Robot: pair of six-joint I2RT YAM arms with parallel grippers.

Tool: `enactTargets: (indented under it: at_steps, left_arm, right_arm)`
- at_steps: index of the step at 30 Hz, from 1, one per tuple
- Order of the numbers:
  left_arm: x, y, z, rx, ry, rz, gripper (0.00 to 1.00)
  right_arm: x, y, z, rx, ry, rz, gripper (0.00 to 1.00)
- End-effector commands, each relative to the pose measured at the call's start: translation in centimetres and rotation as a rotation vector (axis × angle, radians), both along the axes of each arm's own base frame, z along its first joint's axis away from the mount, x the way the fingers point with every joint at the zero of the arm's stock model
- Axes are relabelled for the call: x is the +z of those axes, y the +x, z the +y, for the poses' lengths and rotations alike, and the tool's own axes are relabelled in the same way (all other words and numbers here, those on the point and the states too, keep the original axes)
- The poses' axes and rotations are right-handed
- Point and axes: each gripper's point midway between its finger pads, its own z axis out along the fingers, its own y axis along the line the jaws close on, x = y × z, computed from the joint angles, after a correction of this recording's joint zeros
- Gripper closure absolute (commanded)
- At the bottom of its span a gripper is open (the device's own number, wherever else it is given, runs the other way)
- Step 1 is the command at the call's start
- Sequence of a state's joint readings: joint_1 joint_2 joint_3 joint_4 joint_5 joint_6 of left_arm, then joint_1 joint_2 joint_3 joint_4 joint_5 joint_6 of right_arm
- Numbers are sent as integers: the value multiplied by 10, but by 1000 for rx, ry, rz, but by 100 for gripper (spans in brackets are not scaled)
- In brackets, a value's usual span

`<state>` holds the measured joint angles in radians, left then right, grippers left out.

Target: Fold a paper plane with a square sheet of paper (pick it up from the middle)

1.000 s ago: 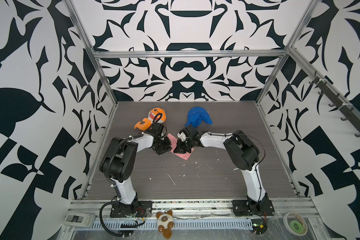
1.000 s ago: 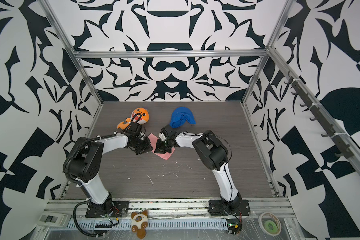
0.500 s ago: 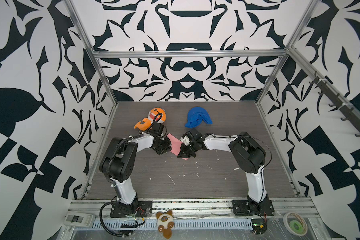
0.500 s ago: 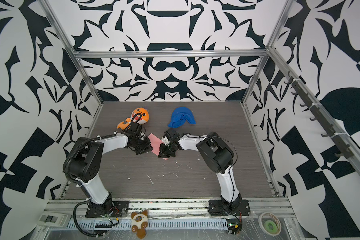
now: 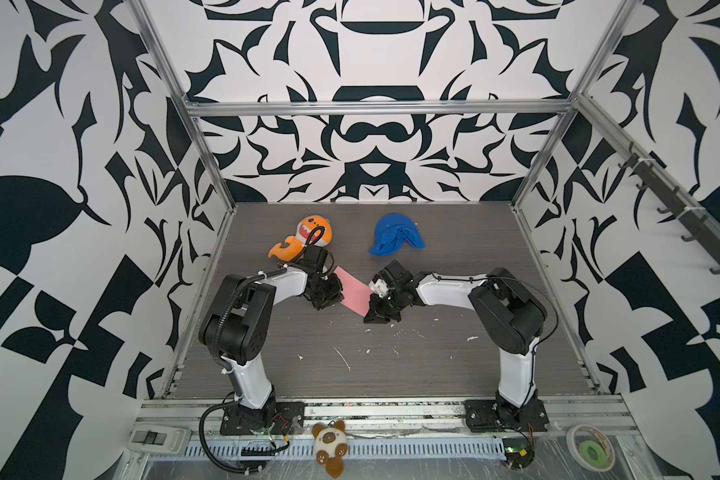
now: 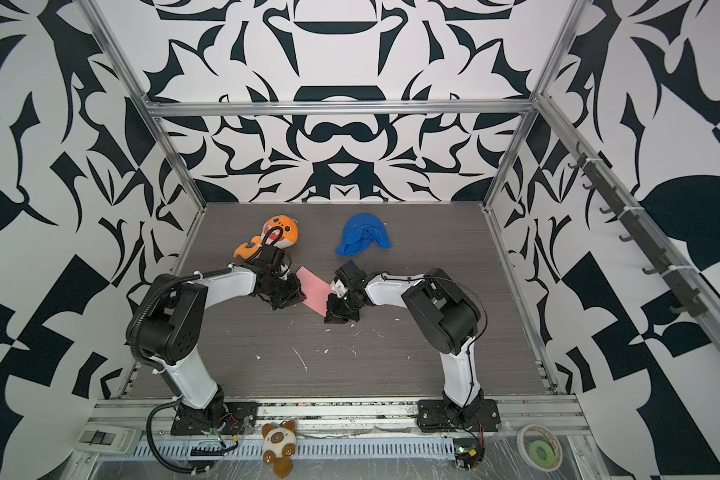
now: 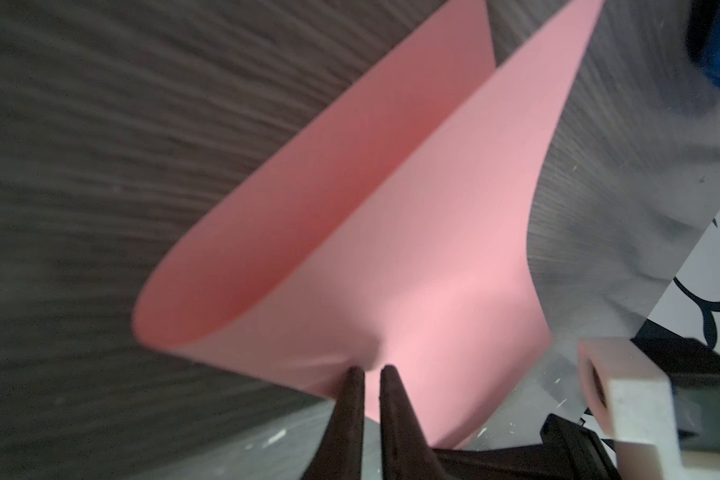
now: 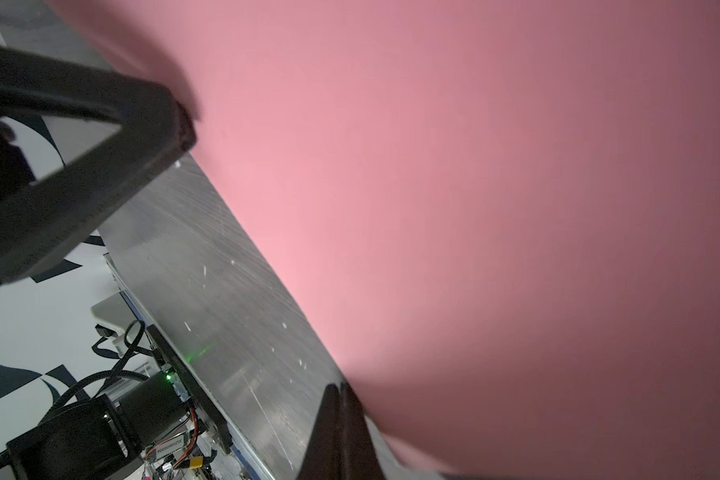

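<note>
Differs from a second ago in the place of the right gripper (image 5: 375, 309), now farther from the left gripper (image 5: 335, 295) and nearer the front of the table (image 5: 433, 365). Differs also in the sheet of paper (image 5: 352, 291): then a slanted pink band showing past the right gripper too, now showing only between the two grippers. No visible shift in the left arm, the orange plush toy (image 5: 327, 237) or the blue cloth (image 5: 391, 237).

In both top views, only that flat-looking band, mid-table, just in front of the toy and the cloth, both ends tucked under the black gripper bodies.

From the left wrist view, far more shape. Sheet of paper (image 7: 391, 228) curled over on itself into an open trough, two layers standing apart with a rounded bend. Left gripper (image 7: 368, 374) nearly closed, tips pinching the curled edge.

From the right wrist view, right gripper (image 8: 339, 390) clenched tight on the border of the sheet, pink filling most of the picture.

Plain matte pink throughout, smooth, softly bent, without any sharp crease in sight. Contact between the lower layer and the table: impossible to tell.
</note>
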<state>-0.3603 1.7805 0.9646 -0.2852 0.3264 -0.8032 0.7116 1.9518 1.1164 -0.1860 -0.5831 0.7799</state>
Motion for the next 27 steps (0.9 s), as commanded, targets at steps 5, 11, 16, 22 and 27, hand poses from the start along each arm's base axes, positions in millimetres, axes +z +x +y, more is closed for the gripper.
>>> enactTargets:
  at_steps: [5, 11, 16, 22, 27]
  left_arm:
    - [-35, -19, 25, 24, 137, 102, 86]
    - [-36, -19, 24, 24, 137, 106, 86]
    - [-34, -18, 24, 24, 134, 104, 86]
    - [-35, -19, 24, 24, 135, 107, 86]
    - [-36, -19, 25, 24, 140, 108, 86]
  right_arm:
    - [43, 17, 24, 37, 128, -110, 99]
    - [35, 41, 34, 2, 79, -140, 100]
    - [23, 47, 41, -6, 57, -123, 100]
    - [15, 43, 35, -5, 25, -106, 100]
    - [4, 32, 24, 2, -13, -87, 100]
